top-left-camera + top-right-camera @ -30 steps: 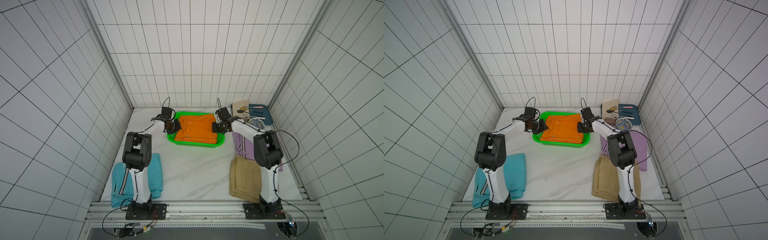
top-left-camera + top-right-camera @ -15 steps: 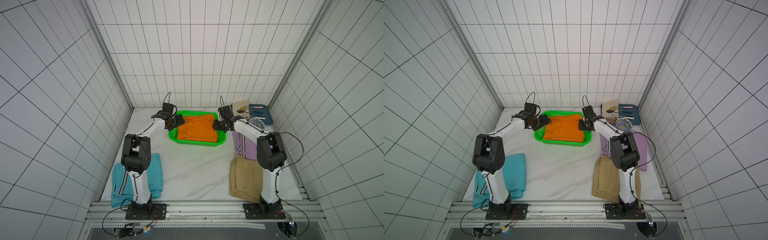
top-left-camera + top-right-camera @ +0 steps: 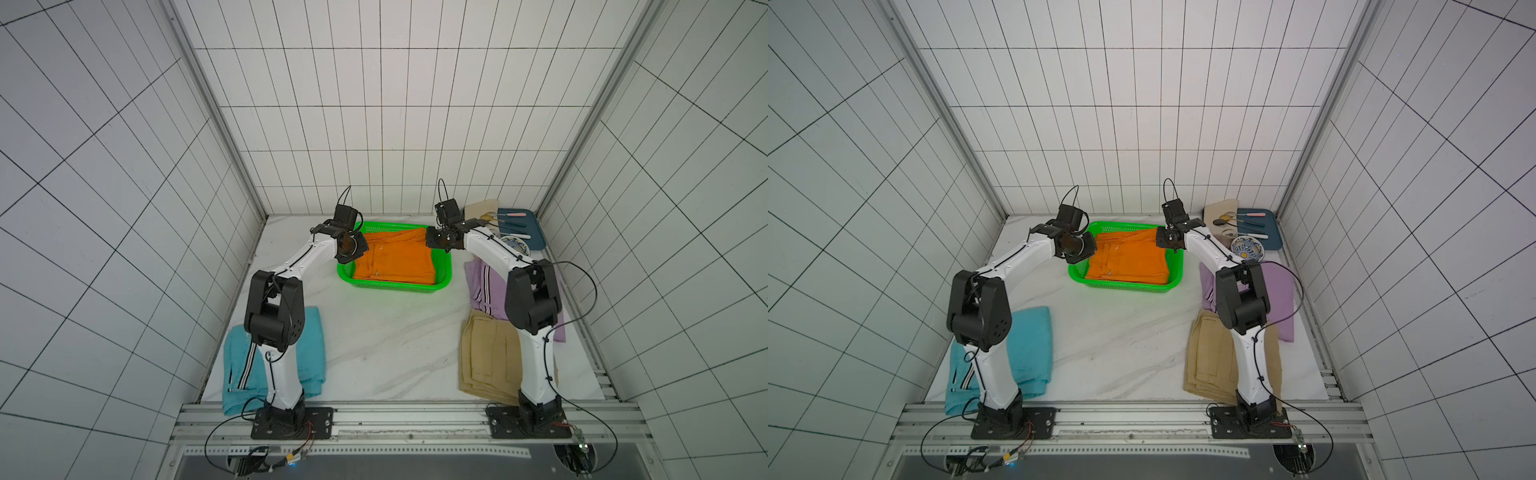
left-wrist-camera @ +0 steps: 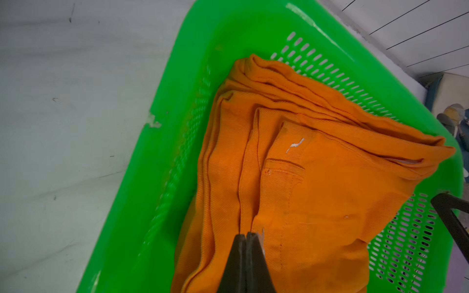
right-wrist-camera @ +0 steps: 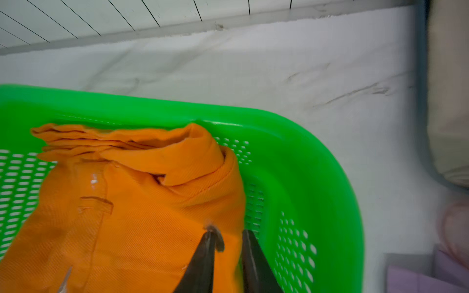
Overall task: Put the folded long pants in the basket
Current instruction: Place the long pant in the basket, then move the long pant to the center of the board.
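Right end effector [image 5: 225, 236] higher over basket [image 5: 304, 142]

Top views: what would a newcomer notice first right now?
The orange pants lying in the bright green basket at the far middle of the table, with the left tool and right tool poised over opposite ends. Next, teal pants at the near left corner, lilac pants and tan pants along the right edge.

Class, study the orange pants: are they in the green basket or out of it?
In. The orange pants lie folded inside the green basket, its rim and mesh walls visible around them.
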`<state>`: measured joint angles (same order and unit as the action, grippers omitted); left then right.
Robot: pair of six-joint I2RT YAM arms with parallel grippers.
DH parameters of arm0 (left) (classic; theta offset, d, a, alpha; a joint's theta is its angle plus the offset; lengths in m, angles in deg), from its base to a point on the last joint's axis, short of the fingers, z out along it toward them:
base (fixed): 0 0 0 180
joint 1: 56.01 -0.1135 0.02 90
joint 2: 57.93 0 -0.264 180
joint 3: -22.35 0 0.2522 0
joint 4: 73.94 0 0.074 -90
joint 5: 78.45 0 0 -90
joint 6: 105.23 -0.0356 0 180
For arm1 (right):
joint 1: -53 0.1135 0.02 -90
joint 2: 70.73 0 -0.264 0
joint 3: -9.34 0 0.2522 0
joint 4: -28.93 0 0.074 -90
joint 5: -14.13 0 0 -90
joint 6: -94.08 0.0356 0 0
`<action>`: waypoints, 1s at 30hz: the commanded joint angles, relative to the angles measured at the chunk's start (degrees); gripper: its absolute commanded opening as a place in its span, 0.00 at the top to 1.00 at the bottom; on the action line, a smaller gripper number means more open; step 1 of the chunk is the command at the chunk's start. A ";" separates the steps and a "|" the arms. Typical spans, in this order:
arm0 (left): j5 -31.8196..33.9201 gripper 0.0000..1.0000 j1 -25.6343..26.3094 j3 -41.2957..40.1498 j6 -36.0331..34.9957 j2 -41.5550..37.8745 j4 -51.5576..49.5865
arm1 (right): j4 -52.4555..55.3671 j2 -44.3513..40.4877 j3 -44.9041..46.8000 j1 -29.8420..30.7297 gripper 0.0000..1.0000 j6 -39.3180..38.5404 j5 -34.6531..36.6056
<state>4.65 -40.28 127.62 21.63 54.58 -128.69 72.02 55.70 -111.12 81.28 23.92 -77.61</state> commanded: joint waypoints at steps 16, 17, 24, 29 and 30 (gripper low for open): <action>-1.33 0.12 -0.71 -10.74 1.12 -26.71 4.41 | 7.94 -11.90 -3.64 8.65 0.40 -4.15 14.11; 0.75 0.03 -0.45 -12.85 1.87 -31.47 5.13 | 6.33 -16.09 -0.73 10.86 0.35 -4.26 14.27; 17.43 0.03 -5.87 -23.65 6.03 -59.18 -3.33 | -11.34 -37.20 26.74 27.81 0.22 3.15 5.56; 24.84 0.03 -7.71 -22.68 4.34 -68.63 -10.99 | -29.88 -36.82 42.45 40.84 0.20 16.37 -0.80; 25.28 0.03 -7.67 -22.34 3.55 -70.55 -11.77 | -31.74 -34.95 43.09 42.57 0.20 17.72 -0.84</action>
<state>23.04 -47.73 105.59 26.49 -13.33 -133.30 50.40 13.34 -74.33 118.91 32.27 -74.22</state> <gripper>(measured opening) 0.971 0.801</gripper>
